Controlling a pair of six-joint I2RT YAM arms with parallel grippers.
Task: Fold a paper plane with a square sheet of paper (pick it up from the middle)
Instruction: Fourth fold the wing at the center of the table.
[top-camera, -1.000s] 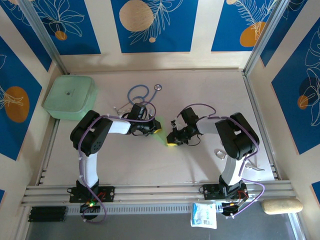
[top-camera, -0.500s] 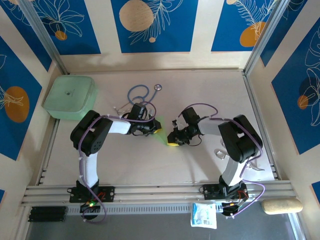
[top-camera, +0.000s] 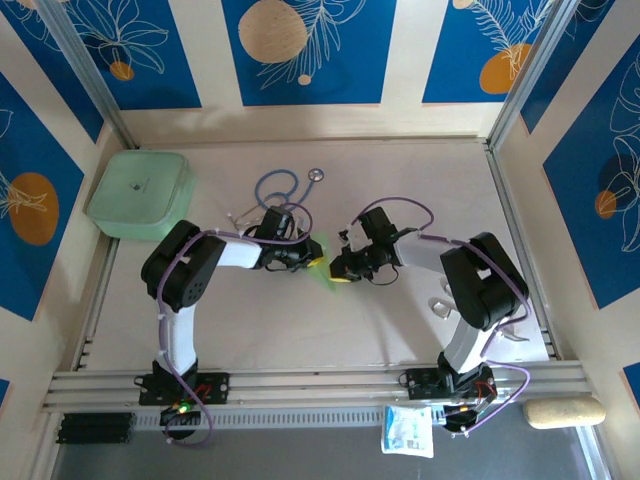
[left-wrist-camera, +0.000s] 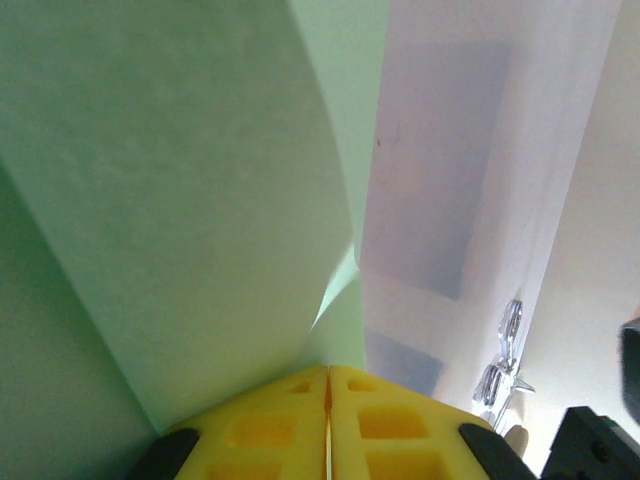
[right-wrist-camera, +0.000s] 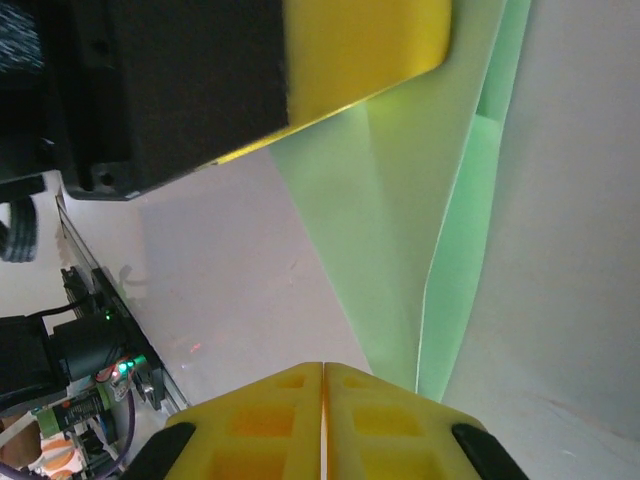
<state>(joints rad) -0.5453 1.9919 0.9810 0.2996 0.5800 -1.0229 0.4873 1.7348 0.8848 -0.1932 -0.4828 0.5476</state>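
- Looking down from the top camera, both arms reach in to the middle of the worktop (top-camera: 400, 190). The left claw (top-camera: 308, 261) and the right claw (top-camera: 341, 273) are very close, tip almost to tip. The pale green paper (top-camera: 323, 282) sits between them and pokes out a bit toward the near side. From up here I cannot tell how the claws are set.
- At the back left corner sits a thick mint-green box (top-camera: 140, 193). A blue stethoscope (top-camera: 277, 185) lies behind the left claw. Both are well apart from the paper.
- Seen from the left wrist, the left claw (left-wrist-camera: 327, 372) is clenched. Its two yellow fingers (left-wrist-camera: 260, 430) press flat together. The paper (left-wrist-camera: 180, 200) comes up right out of the line where they meet, so this claw is pinching the paper. The paper is bent into big curved flaps and covers the left side. On the right is the pale worktop (left-wrist-camera: 440, 180), with a small shiny metal thing (left-wrist-camera: 503, 350) lying on it.
- Seen from the right wrist, the right claw (right-wrist-camera: 323, 368) is clenched too, its yellow fingers (right-wrist-camera: 390, 430) tight together. The paper (right-wrist-camera: 400, 230) runs as a folded strip from the top right down to the right finger. I cannot tell if this claw grips it. A yellow finger (right-wrist-camera: 365, 50) of the left claw presses on the paper at the top.
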